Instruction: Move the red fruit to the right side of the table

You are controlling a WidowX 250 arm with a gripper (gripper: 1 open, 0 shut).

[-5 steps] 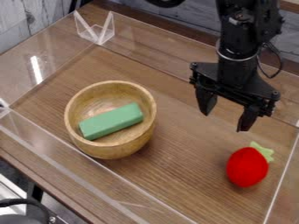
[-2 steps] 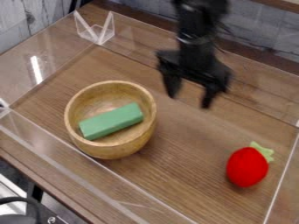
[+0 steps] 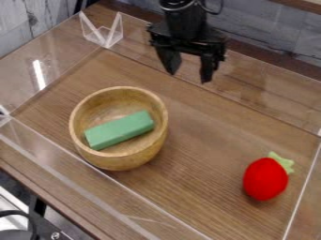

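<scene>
Moving away from the middle-right part of the table, the black gripper is now hanging over the far middle of the wood-grain surface, well up and to the left of where it was a second ago, when it was hovering well behind the red fruit. Its fingers are pointing steeply downward and standing spread wide, gripping nothing, the same as before.

The red fruit is sitting alone near the front right corner, its small green leafy top turned toward the clear acrylic wall on that side, and it is lying where it lay in the earlier frames. It is now well apart from the fingers, diagonally across the tabletop from them.

Left of centre, the wooden bowl is resting unmoved with the green rectangular block lying inside it, nearer the gripper than the fruit is.
</scene>
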